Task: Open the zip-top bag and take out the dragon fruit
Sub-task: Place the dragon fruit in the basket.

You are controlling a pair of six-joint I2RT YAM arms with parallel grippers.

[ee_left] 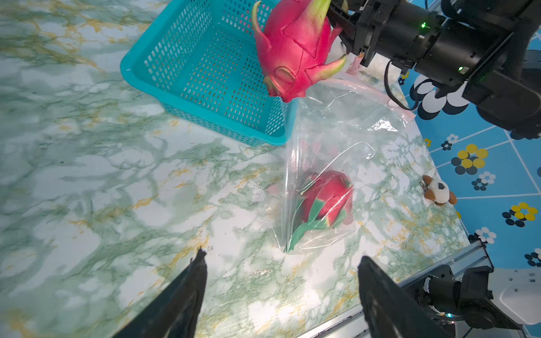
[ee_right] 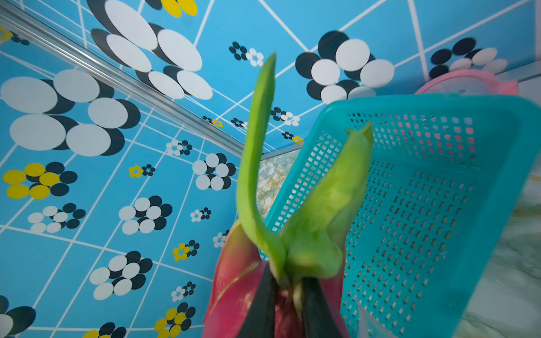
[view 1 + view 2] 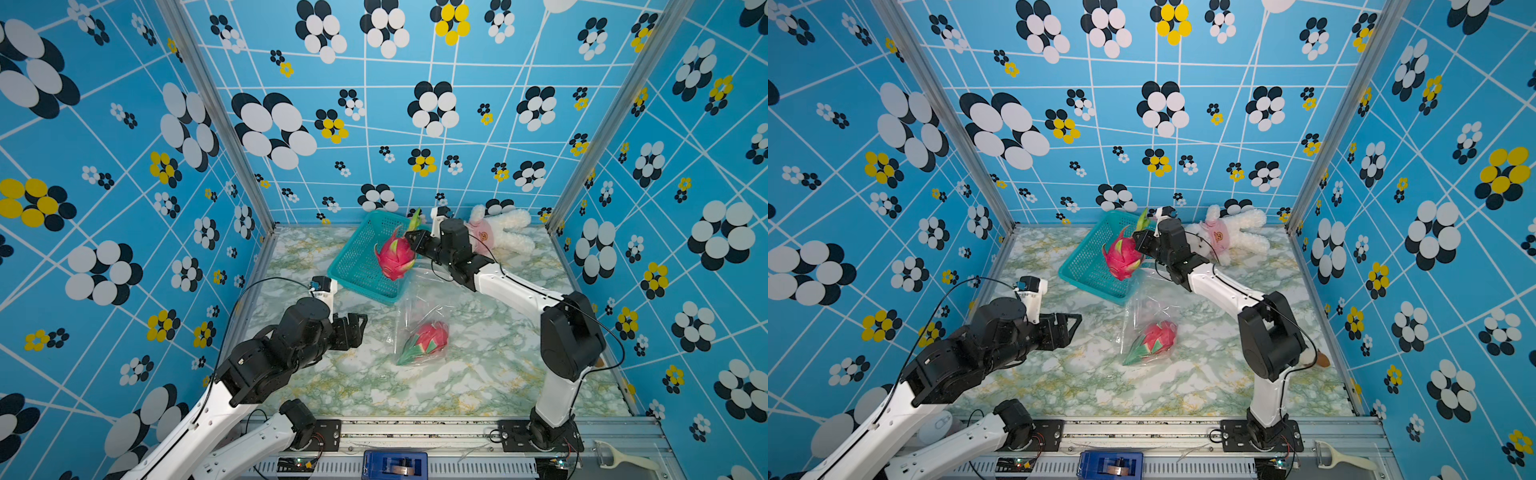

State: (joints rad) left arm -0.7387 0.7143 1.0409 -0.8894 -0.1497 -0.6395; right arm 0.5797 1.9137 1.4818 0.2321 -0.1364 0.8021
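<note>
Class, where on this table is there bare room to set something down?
Bare: the front strip between bag and rail; the patch between left gripper and bag. Crowded: the back, with basket, held dragon fruit and plush.

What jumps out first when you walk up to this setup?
A bright pink dragon fruit with green tips hangs in the right tool, pinched by its leafy top over the turquoise mesh plastic basket at the back of the green-veined marble table. A second pink dragon fruit lies nearer, inside a clear crinkly plastic bag. Loud blue walls with flower dots surround everything.
</note>
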